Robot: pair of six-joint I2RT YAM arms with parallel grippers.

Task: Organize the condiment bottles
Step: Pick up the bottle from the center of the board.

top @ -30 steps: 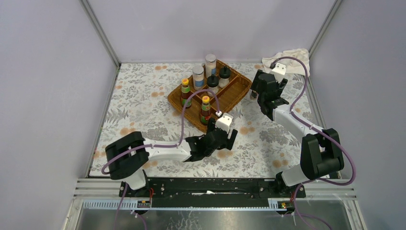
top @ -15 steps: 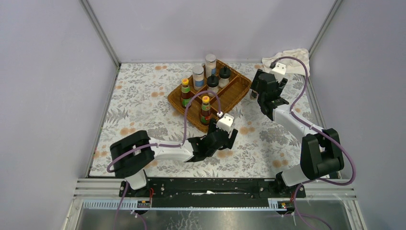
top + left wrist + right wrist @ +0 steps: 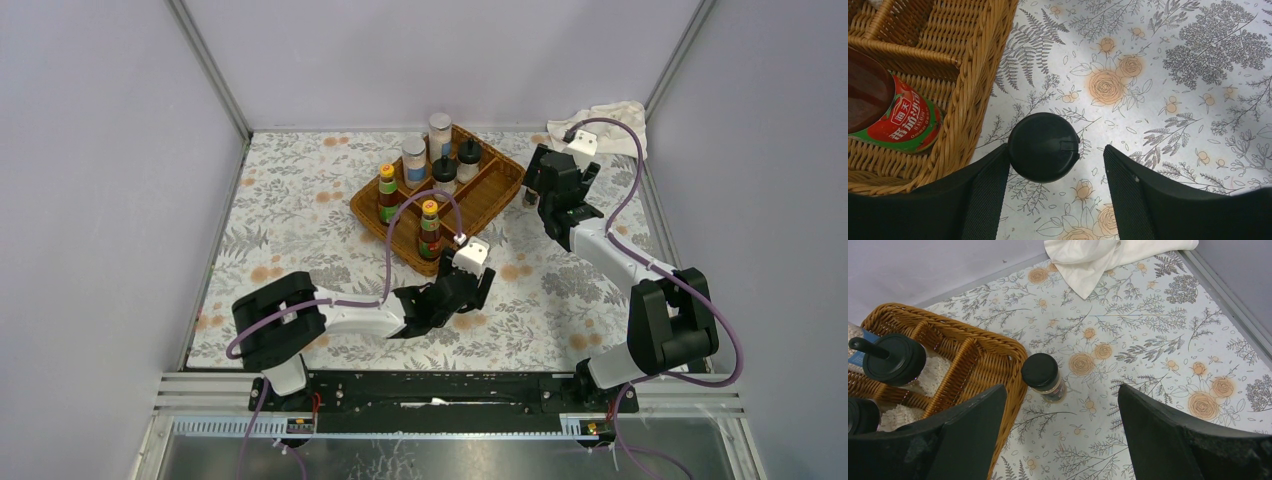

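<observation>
Since a second ago the left arm's elbow has slid a little rightward, and the right arm has held near the far right corner. The left gripper is open around a round, black-lidded jar standing mid-table just outside the tray. The right gripper is open above a second jar, which is glass with a black cap and stands upright beside the tray.
</observation>
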